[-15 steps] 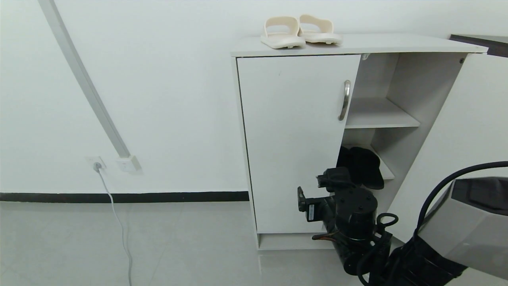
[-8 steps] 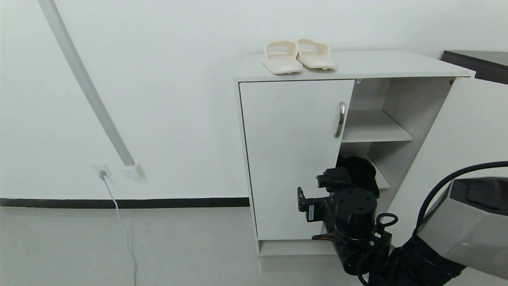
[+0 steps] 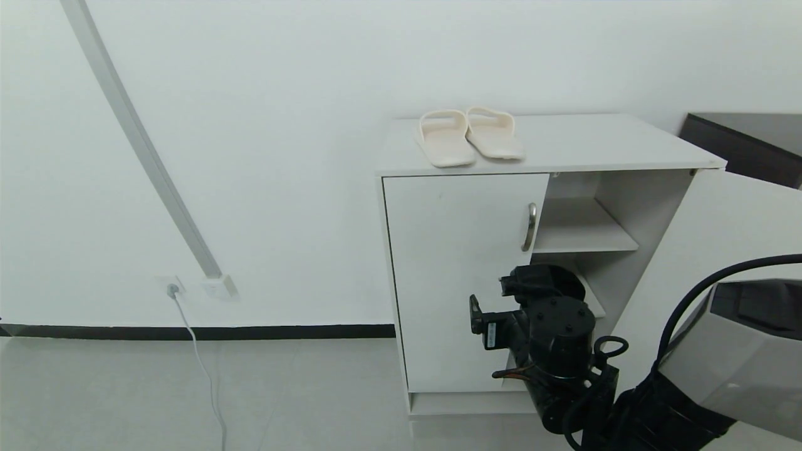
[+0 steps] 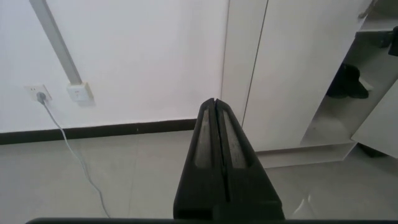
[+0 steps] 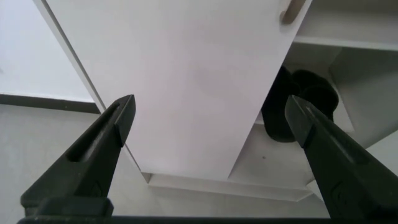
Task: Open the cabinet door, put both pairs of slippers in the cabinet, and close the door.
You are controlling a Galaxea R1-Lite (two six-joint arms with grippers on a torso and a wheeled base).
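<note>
1 cabinet [image 3: 564,141], w/ 2 doors: shut door [image 3: 457,282] & open door [image 3: 720,238]. 1 metal handle [image 3: 530,227] on show. 2 shelves inside: upper shelf [image 3: 579,235], lower shelf [image 3: 592,300]. 2 cream slippers, one [image 3: 445,139] & its mate [image 3: 494,133], i.e. 1 pair. 2 black slippers, one [image 5: 278,115] & its mate [image 5: 318,99], 2nd pair, so 4 total. On the wall: 2 plates, socket plate [image 3: 170,289] & 2nd socket plate [image 3: 219,287]; 1 cable [image 3: 200,357]; 1 conduit strip [image 3: 138,138]. 1 dark unit [image 3: 745,141] behind.
</note>
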